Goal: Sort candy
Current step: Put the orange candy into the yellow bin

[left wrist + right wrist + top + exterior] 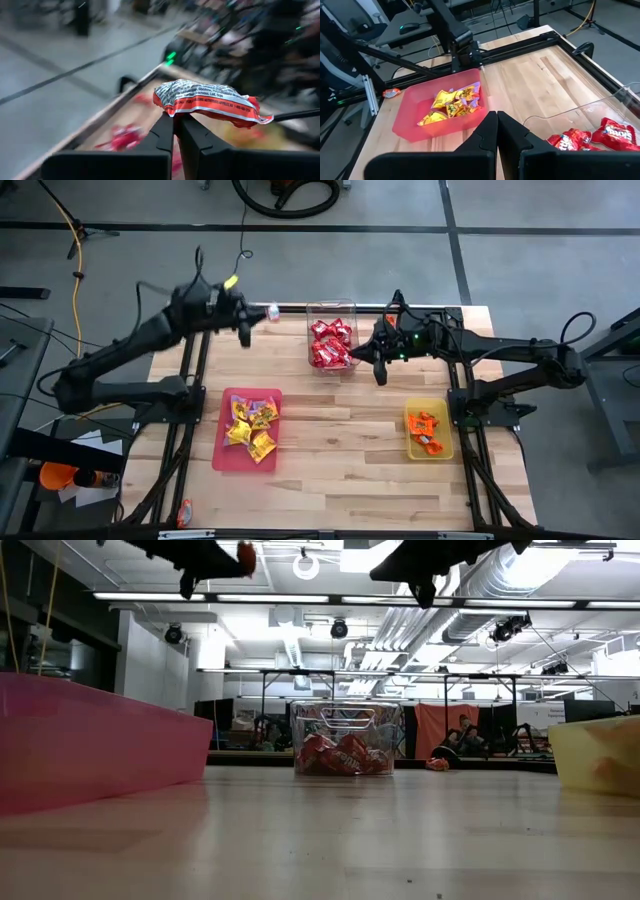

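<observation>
L tool [176, 120] pinches crinkly red packet [210, 102].

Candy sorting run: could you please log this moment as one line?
left hand: shut on red candy packet, raised left of clear tub | right hand: shut, empty, beside tub | pink tray: yellow candies | yellow tray: orange candies

The table [340, 450] is seen as pale wood planking, smooth and lightly sheened. Glossy crinkled wrappers are shown on the candy [210, 102]. The tub [332, 310] is made of clear plastic, the pink tray [415, 125] of smooth translucent plastic.
</observation>
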You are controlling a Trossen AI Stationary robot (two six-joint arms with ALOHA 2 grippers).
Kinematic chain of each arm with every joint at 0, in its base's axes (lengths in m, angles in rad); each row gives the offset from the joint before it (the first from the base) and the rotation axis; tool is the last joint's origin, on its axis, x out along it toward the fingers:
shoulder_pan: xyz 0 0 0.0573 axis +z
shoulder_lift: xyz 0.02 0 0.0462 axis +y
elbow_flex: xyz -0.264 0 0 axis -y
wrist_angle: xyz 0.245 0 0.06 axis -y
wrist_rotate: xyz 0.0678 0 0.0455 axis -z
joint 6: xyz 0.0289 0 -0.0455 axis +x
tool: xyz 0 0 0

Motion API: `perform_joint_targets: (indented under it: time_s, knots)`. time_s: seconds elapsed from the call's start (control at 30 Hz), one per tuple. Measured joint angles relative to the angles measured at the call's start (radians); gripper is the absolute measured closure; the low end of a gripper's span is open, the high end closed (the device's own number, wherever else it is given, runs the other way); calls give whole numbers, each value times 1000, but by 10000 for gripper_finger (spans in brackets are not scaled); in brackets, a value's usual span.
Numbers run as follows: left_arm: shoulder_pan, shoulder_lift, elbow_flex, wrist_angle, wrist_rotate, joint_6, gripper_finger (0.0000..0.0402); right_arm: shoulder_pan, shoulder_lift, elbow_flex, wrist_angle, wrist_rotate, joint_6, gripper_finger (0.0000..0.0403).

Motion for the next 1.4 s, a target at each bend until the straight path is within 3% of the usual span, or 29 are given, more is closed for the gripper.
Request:
perform_joint_targets:
  time_s: [0.2,0.37,0.5,0.73,1.4]
  knots:
    - [-182,-110,-310,411,-47,-167,401,3,0,0,0,0,0,403]
    - [-301,-116,-444,551,-192,-184,401,3,0,0,0,0,0,403]
    - [-347,-118,-454,573,-244,-178,401,3,0,0,0,0,0,403]
    - [-364,-118,-454,671,-247,-101,401,2,0,0,0,1,0,403]
    - [-363,-118,-454,675,-247,-103,401,3,0,0,0,1,0,403]
